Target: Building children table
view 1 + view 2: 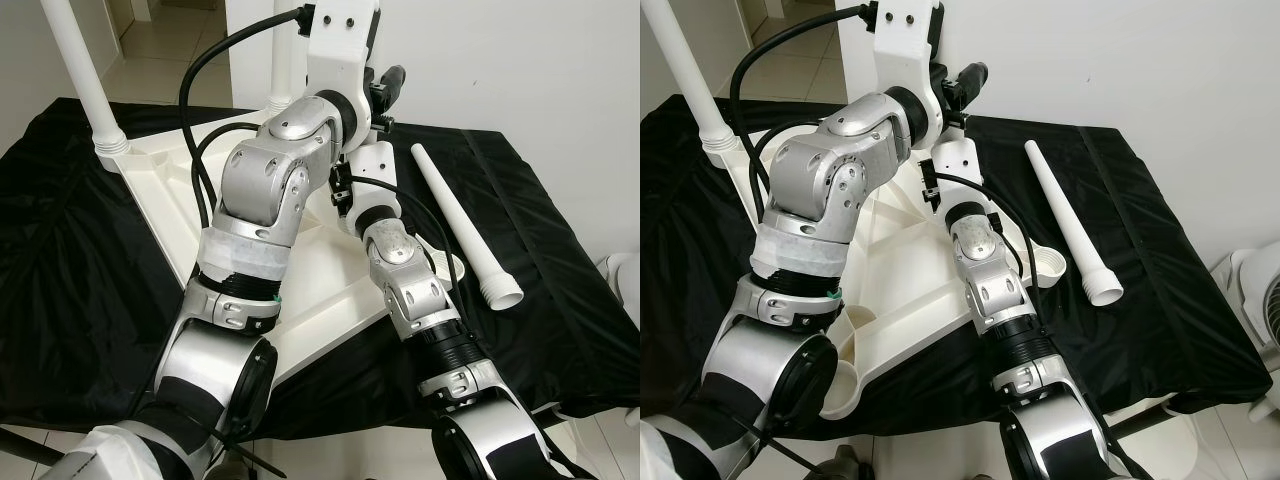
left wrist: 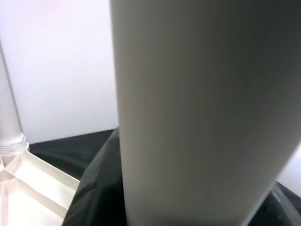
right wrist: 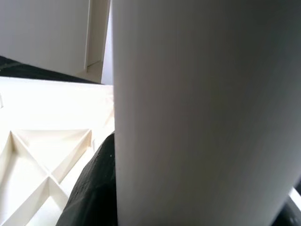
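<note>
Now, holding a leg for the upturned tabletop

Both grippers seem clenched on the loose upright leg, though fingers are hidden; keep it plumb for screwing in. A spare leg lies right, on the black cloth

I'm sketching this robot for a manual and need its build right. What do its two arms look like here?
Both arms are brushed silver metal with rounded joint housings and black ribbed bands between segments. The left arm is wrapped in a pale tape band above a black collar with a small green tag. The right arm carries a thin black cable. A thicker black cable loops above the left arm. White wrist mounts top each.
</note>
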Tool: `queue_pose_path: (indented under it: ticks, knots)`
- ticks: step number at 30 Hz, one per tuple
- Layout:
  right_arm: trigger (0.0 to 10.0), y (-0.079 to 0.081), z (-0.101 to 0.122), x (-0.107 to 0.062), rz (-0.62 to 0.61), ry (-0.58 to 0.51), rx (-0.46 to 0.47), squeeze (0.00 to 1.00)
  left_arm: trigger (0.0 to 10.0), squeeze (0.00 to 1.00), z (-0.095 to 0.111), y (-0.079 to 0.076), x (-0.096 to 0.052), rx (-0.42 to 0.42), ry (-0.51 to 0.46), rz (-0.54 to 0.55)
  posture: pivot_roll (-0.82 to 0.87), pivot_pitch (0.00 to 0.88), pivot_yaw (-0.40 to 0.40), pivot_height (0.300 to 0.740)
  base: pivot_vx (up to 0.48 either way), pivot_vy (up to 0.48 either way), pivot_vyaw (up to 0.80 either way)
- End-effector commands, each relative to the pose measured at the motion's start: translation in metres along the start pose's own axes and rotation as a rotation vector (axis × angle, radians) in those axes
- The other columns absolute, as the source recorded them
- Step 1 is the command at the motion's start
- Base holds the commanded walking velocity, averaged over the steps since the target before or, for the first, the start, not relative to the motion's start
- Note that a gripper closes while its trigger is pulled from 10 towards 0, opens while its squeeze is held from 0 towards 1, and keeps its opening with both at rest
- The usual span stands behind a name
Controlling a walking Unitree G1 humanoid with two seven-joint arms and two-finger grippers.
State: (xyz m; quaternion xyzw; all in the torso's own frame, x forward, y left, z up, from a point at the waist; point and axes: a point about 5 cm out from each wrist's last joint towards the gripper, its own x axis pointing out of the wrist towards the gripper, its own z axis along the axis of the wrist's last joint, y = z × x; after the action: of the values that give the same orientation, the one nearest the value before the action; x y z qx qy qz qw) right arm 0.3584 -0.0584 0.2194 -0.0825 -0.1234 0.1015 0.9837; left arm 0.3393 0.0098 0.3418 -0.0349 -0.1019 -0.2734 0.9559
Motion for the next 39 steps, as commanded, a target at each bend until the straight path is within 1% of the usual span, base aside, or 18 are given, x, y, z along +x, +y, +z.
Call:
queue_pose_path:
  ticks: [1,2,3,5,10,11,12,13,19,21,22,24,25,27,29,35,37,39]
  knots:
    - [10.0,0.000,-0.007,0.000,-0.010,0.040,-0.017,0.00,10.0,0.00,0.016,-0.011,-0.003,0.009,-0.120,-0.059,0.11,0.000,-0.066,0.740,0.000,0.000,0.00]
    - [10.0,0.000,-0.007,0.000,-0.012,0.040,-0.008,0.00,10.0,1.00,0.017,-0.013,-0.005,-0.070,-0.138,-0.094,0.11,0.000,-0.061,0.740,0.000,0.000,0.00]
    - [10.0,0.000,-0.007,0.000,-0.012,0.040,-0.008,0.00,10.0,1.00,0.017,-0.013,-0.005,-0.070,-0.138,-0.094,0.11,0.000,-0.061,0.740,0.000,0.000,0.00]
    - [10.0,-0.001,-0.006,0.000,-0.022,0.035,0.001,0.00,10.0,1.00,0.017,-0.016,-0.006,-0.166,-0.145,-0.148,0.11,0.000,-0.057,0.740,0.000,0.000,0.00]
    - [10.0,-0.003,-0.006,0.000,-0.039,0.036,0.019,0.00,10.0,1.00,0.019,-0.016,-0.011,-0.197,-0.176,-0.182,0.11,0.000,-0.047,0.740,0.000,0.000,0.00]
    - [10.0,-0.006,-0.007,0.000,-0.056,0.040,0.033,0.00,10.0,0.00,0.021,-0.014,-0.017,-0.227,-0.205,-0.197,0.10,0.000,-0.040,0.740,0.000,0.000,0.00]
    - [10.0,-0.006,-0.007,0.000,-0.056,0.040,0.033,0.00,10.0,0.00,0.021,-0.014,-0.017,-0.227,-0.205,-0.197,0.10,0.000,-0.040,0.740,0.000,0.000,0.00]
    - [10.0,-0.018,-0.010,0.000,-0.110,0.054,0.070,0.00,10.0,0.00,0.019,-0.005,-0.029,-0.246,-0.247,-0.199,0.10,0.004,-0.035,0.740,0.000,0.000,0.00]
    - [10.0,-0.036,-0.016,-0.002,-0.191,0.073,0.132,0.00,10.0,0.00,0.009,0.009,-0.040,-0.241,-0.247,-0.154,0.11,0.007,-0.034,0.740,0.000,0.000,0.00]
    - [10.0,-0.051,-0.018,-0.003,-0.237,0.070,0.203,0.00,10.0,0.00,-0.006,0.022,-0.045,-0.228,-0.222,-0.073,0.11,0.009,-0.036,0.740,0.000,0.000,0.00]
    - [10.0,-0.051,-0.018,-0.003,-0.237,0.070,0.203,0.00,10.0,0.00,-0.006,0.022,-0.045,-0.228,-0.222,-0.073,0.11,0.009,-0.036,0.740,0.000,0.000,0.00]
    - [10.0,-0.064,-0.017,-0.004,-0.265,0.054,0.250,0.00,10.0,0.00,-0.018,0.031,-0.049,-0.235,-0.192,-0.015,0.11,0.011,-0.040,0.740,0.000,0.000,0.00]
    - [10.0,-0.064,-0.017,-0.004,-0.265,0.054,0.250,0.00,10.0,0.00,-0.018,0.031,-0.049,-0.235,-0.192,-0.015,0.11,0.011,-0.040,0.740,0.000,0.000,0.00]
    - [10.0,-0.077,-0.018,-0.008,-0.293,0.049,0.240,0.00,10.0,0.00,-0.032,0.036,-0.054,-0.227,-0.154,0.023,0.11,0.012,-0.047,0.740,0.000,0.000,0.00]
    - [10.0,-0.087,-0.020,-0.012,-0.291,0.042,0.207,0.00,10.0,0.00,-0.044,0.037,-0.058,-0.215,-0.125,0.036,0.11,0.011,-0.051,0.740,0.000,0.000,0.00]
    - [10.0,-0.092,-0.020,-0.016,-0.275,0.021,0.198,0.00,10.0,0.00,-0.053,0.034,-0.061,-0.185,-0.099,0.026,0.11,0.010,-0.055,0.740,0.000,0.000,0.00]
    - [10.0,-0.101,-0.019,-0.023,-0.267,-0.010,0.199,0.00,10.0,0.00,-0.077,0.029,-0.063,-0.112,-0.011,-0.011,0.11,0.005,-0.052,0.740,0.000,0.000,0.00]
    - [10.0,-0.104,-0.018,-0.026,-0.261,-0.030,0.198,0.00,10.0,0.00,-0.091,0.027,-0.064,-0.074,0.039,-0.034,0.10,0.003,-0.048,0.740,0.000,0.000,0.00]
